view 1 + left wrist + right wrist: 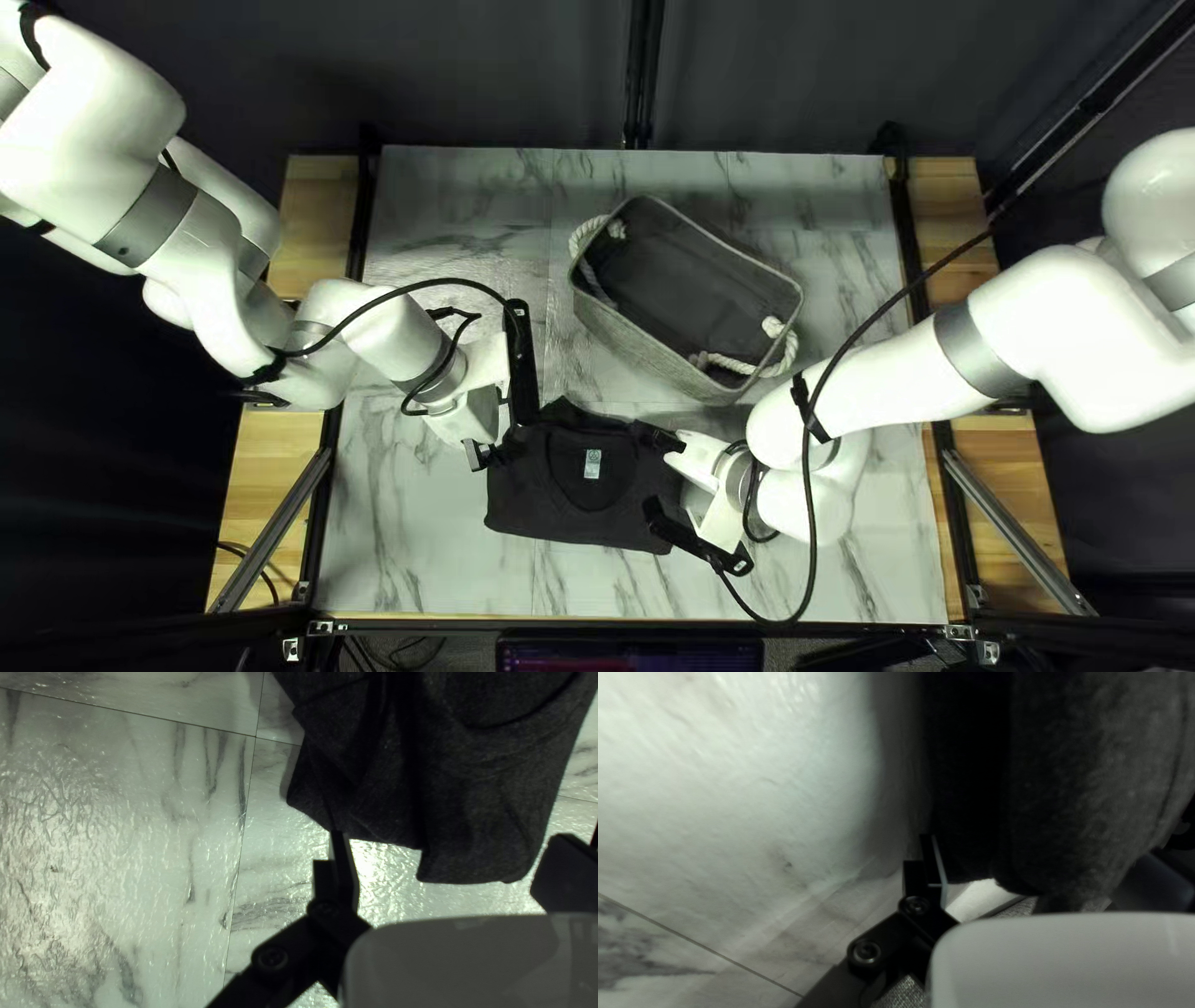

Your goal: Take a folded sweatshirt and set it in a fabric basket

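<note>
The folded black sweatshirt (548, 498) lies on the table near its front edge, neckline up. At its left end is my left gripper (502, 426); my right gripper (659, 477) is at the opposite end, fingers to either side of that end. In the left wrist view the left gripper (448, 852) stands wide open, the sweatshirt's edge (479, 815) just ahead. In the right wrist view thick folds of the sweatshirt (1089, 790) sit between the spread fingers of the right gripper (1039, 858). The grey fabric basket (647, 356) stands upright behind the sweatshirt.
The basket has white rope handles (779, 349) at both ends and is close behind my right arm. The marble-patterned table (436, 566) shows bare at the left and front. Black cables loop over both arms.
</note>
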Available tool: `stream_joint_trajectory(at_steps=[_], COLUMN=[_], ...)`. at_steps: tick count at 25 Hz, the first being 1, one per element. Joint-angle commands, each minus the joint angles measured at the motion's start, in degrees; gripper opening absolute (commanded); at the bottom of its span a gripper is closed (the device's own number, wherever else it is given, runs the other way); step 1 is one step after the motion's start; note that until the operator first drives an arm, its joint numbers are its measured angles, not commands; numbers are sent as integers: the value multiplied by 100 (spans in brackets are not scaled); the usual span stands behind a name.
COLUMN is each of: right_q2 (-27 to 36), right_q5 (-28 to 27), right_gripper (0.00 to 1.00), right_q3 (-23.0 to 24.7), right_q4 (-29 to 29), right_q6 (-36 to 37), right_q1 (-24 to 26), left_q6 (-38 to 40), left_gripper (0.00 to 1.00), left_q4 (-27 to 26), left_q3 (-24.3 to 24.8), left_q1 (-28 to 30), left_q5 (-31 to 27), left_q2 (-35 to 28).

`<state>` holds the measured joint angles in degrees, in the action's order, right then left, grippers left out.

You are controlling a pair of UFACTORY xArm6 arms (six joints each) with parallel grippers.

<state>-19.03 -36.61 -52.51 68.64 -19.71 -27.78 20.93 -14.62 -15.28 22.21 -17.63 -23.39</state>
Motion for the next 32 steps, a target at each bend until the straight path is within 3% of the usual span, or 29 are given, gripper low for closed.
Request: stream_joint_trajectory(at_steps=[1, 32], right_q2=[0, -2], right_q5=[0, -106], right_gripper=[100, 100], right_q3=[0, 9], right_q4=[0, 23], right_q6=[0, -58], right_q1=[0, -55], left_q6=[-25, -56], left_gripper=[100, 100], left_q4=[-19, 23], left_q3=[-8, -123], left_q1=[-1, 7], left_q5=[1, -81], left_q2=[19, 104])
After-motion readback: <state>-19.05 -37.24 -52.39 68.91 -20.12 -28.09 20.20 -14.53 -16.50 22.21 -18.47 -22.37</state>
